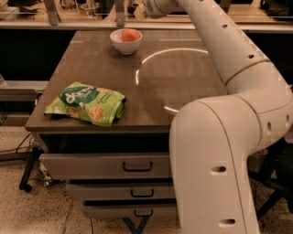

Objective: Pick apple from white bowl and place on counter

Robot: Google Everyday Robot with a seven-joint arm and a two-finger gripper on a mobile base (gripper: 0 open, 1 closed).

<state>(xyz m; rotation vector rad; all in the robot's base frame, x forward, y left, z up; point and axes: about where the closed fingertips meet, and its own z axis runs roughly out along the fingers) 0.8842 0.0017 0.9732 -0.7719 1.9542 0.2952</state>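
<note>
A bulky white robot arm (229, 55) reaches from the foreground across a glossy grey-brown counter (183, 77) set on three grey drawers with dark handles (100, 165). Its pincer (139, 10) hangs at the far edge, cut off by the top of the frame; whether it is open or closed cannot be told, and it holds nothing visible. Well nearer the camera than the pincer, a crumpled green snack bag (87, 103) lies flat. Just below the pincer stands a small white round bowl (120, 45) with the round orange-red apple (130, 35) resting inside, its lower half hidden by the rim. No long axis or stem direction can be made out.
</note>
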